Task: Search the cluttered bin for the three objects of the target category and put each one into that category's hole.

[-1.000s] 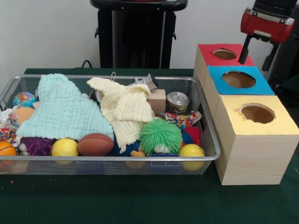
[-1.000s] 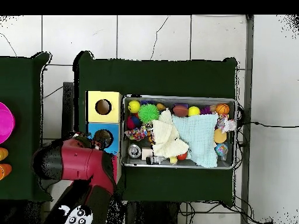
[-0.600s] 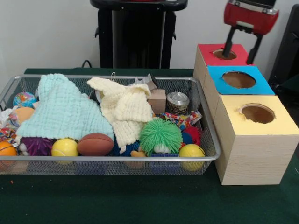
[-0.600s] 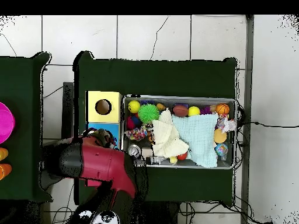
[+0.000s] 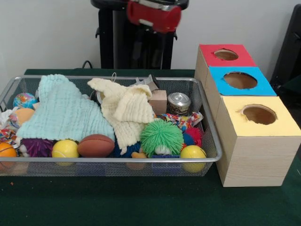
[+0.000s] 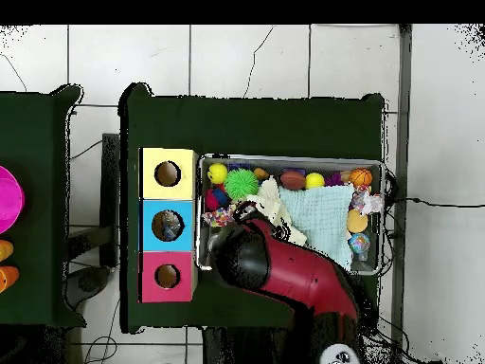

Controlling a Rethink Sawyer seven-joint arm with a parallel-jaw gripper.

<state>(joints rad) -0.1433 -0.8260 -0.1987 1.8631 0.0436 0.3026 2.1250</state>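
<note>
Hanging over the far side of the bin (image 5: 207,157), blurred, on the red arm (image 6: 284,270), with the claw (image 5: 148,44) dark against the dark stand behind it. Cannot tell whether spread or pressed together, nor whether anything is pinched. Seen from overhead, slanting across the bin's corner nearest the red box, covering the things under it there.

Counting beside the bin, on the green bench (image 5: 141,202): three boxes in a touching row against one short end of the bin, a red box (image 5: 225,55), a blue box (image 5: 241,81) and a yellow box (image 5: 258,115), one round hole in each top.

Counting inside the bin:
- Two cloths, a mint cloth (image 5: 63,113) and a cream cloth (image 5: 127,110), side by side over the middle and draped on other things.
- Two yellow balls along the bin's front wall, one (image 5: 65,149) just beside a brown football (image 5: 96,145), the other (image 5: 193,151) at the corner nearest the yellow box.
- One green spiky ball (image 5: 161,136) between the football and the second yellow ball.
- One purple spiky ball (image 5: 36,147) and one orange ball (image 5: 6,150) toward the end of the bin away from the boxes.
- One can (image 5: 178,102) and one wooden block (image 5: 158,101) near the far wall, at the box end.

Cannot tell from here which category is sought; loose things seen lying in the bin and on the other table.
</note>
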